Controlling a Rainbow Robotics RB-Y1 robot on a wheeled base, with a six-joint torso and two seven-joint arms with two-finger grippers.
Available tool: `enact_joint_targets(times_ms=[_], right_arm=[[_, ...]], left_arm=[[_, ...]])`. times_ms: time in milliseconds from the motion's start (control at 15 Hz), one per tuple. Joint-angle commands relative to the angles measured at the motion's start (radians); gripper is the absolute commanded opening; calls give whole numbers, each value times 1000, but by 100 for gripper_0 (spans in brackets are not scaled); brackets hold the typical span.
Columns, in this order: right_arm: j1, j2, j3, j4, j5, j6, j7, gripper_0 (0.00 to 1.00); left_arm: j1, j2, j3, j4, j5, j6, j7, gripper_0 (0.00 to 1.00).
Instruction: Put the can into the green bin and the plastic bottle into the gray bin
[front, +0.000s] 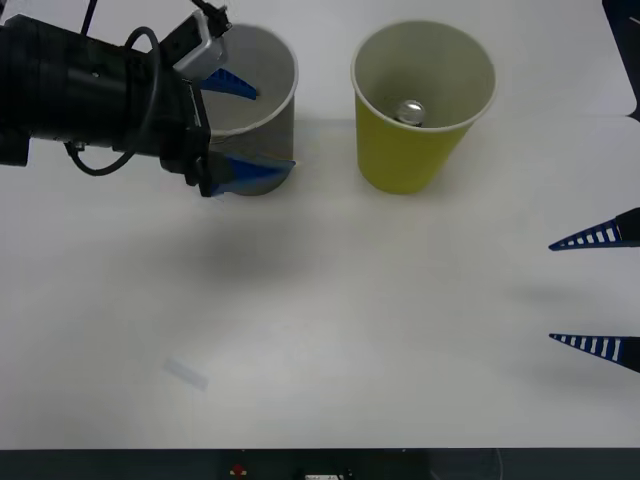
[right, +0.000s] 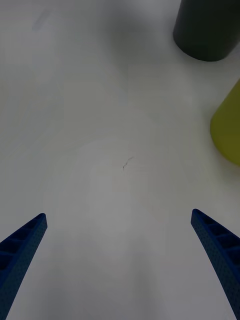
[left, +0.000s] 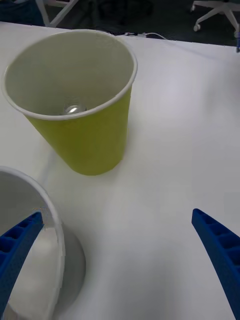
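Right gripper (front: 597, 290), my idle claw, wide open right of yellow-green paper cup (front: 415, 150); silver-topped can (front: 410, 111) inside it. Left gripper (front: 245, 125) spread wide over neighbouring gray paper cup (front: 280, 125).

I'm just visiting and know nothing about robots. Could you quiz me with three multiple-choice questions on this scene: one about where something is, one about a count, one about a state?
1. Where is the tiny silver-topped drink can?
A. On the white table
B. Inside the yellow-green paper cup
C. In a gripper

2. How many large paper cups stand on the white table?
A. One
B. Two
C. Three

3. How is the left gripper at the gray paper cup?
A. Open
B. Shut on the can
C. Shut on the cup's rim

Answers: 1 B, its silver top shows at the bottom of the yellow-green paper cup. 2 B, one gray, one yellow-green. 3 A, its blue fingers stand apart over the cup; the right gripper waits open at the table's right.
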Motion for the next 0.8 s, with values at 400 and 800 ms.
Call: enact_joint_targets(times_ms=[400, 800], right_arm=[[0, 0, 0, 0, 0, 0, 0, 100], [0, 0, 0, 0, 0, 0, 0, 100]], left_arm=[[277, 147, 138, -89, 171, 25, -261, 100], [515, 289, 208, -105, 338, 101, -477, 100]])
